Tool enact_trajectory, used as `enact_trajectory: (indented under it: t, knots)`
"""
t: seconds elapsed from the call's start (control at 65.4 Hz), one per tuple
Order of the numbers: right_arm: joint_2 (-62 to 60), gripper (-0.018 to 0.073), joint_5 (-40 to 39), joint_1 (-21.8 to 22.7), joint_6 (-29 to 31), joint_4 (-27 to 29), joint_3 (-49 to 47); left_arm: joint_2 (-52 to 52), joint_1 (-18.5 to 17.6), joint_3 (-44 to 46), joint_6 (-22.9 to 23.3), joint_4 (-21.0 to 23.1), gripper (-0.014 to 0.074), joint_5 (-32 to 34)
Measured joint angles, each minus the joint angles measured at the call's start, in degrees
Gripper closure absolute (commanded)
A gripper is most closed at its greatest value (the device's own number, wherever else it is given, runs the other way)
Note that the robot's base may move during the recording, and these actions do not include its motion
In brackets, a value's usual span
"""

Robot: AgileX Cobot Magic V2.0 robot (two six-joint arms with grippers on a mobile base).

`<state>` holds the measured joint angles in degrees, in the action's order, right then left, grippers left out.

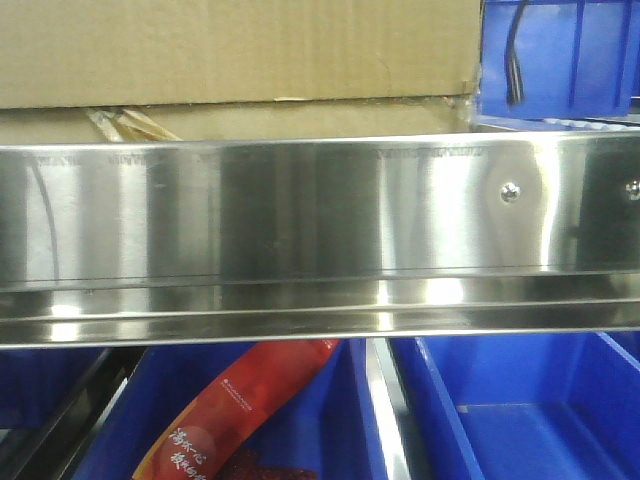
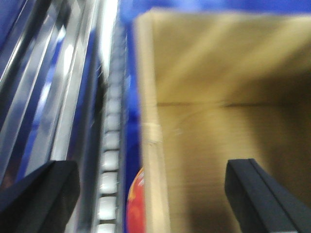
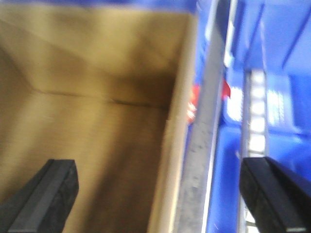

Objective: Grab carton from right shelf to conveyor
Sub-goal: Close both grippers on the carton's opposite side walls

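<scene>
Both sets of jaws spread wide, holding nothing. At the left jaws, one finger [image 2: 39,194] hangs over a roller rail [image 2: 109,165] and the other over the carton [image 2: 218,121], with the carton's edge between them. The right jaws straddle its opposite edge the same way. Wrist views are blurred. From the front, the carton sits above and behind a steel rail [image 1: 300,220]. Blue bins [image 1: 560,420] lie below, with a red packet [image 1: 250,400] in the left one.

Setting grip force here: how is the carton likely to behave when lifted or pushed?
The carton is plain brown cardboard, so probably light for its size. Its thin wall edge may flex under a pinch. Flat-sided and matte, it should slide rather than roll.
</scene>
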<state>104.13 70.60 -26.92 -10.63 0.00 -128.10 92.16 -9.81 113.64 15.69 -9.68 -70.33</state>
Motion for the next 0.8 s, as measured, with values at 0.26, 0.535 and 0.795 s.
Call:
enact_trajectory:
  t: [0.26, 0.535, 0.795]
  knots:
    - [3.95, -0.0001, 0.0, -0.03, -0.35, 0.0, 0.0, 4.99, 0.0, 0.0, -1.61, 0.05, 0.009, 0.0]
    - [5.57, -0.0001, 0.0, -0.03, 0.08, 0.0, 0.0, 7.96, 0.0, 0.0, -1.74, -0.1, 0.009, 0.0]
    - [5.8, 0.0087, 0.0, -0.03, 1.43, -0.3, 0.0, 8.89, 0.0, 0.0, -1.86, -0.14, 0.0141, 0.0]
